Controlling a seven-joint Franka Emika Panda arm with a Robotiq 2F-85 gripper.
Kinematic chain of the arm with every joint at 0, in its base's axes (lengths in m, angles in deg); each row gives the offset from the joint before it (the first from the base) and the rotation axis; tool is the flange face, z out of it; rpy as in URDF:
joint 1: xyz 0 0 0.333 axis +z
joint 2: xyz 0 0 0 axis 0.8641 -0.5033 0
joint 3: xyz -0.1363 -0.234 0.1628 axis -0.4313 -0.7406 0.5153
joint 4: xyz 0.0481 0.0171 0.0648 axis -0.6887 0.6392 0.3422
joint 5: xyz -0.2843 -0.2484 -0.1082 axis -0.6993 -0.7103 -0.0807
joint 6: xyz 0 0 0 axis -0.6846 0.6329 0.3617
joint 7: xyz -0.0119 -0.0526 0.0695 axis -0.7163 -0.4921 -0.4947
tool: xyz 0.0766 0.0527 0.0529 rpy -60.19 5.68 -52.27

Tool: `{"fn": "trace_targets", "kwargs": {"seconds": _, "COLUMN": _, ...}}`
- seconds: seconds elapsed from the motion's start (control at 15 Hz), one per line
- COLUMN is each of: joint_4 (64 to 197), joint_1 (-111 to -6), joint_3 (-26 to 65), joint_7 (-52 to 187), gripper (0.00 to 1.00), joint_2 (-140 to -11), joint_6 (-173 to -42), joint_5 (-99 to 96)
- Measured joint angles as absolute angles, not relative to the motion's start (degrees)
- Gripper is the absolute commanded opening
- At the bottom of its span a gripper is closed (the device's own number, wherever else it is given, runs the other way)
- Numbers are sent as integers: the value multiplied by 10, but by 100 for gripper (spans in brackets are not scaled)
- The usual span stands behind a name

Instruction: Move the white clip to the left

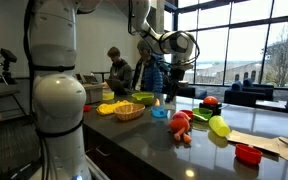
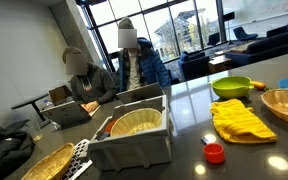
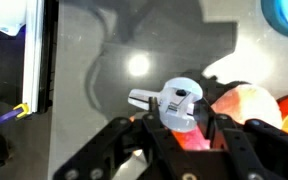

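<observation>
In the wrist view the white clip sits between my gripper's black fingertips, its pale jaws pointing left and a dark hole on top. The gripper is shut on it and holds it above the dark glossy counter. An orange toy lies on the counter just to the right, below the clip. In an exterior view the gripper hangs above the counter near the green bowl; the clip is too small to make out there. The gripper is out of view in the exterior view showing the grey bin.
On the counter lie a yellow cloth, a woven basket, a blue bowl, the orange toy, a yellow-green object, a red cup and paper. A grey bin stands further off. People sit behind.
</observation>
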State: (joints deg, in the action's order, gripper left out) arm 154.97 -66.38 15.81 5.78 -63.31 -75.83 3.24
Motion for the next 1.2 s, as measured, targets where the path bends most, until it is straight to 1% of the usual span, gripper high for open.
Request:
{"fn": "trace_targets", "kwargs": {"seconds": 0.6, "joint_4": 1563, "joint_1": -666, "joint_3": 164, "joint_7": 348, "gripper": 16, "joint_2": -646, "joint_6": -752, "joint_5": 163}}
{"fn": "trace_targets", "kwargs": {"seconds": 1.0, "joint_4": 1569, "joint_1": -671, "joint_3": 165, "joint_7": 560, "gripper": 16, "joint_2": -697, "joint_6": -746, "joint_5": 238}}
{"fn": "trace_targets", "kwargs": {"seconds": 1.2, "joint_4": 1557, "joint_1": -687, "joint_3": 165, "joint_7": 666, "gripper": 16, "joint_2": -728, "joint_6": -714, "joint_5": 258}}
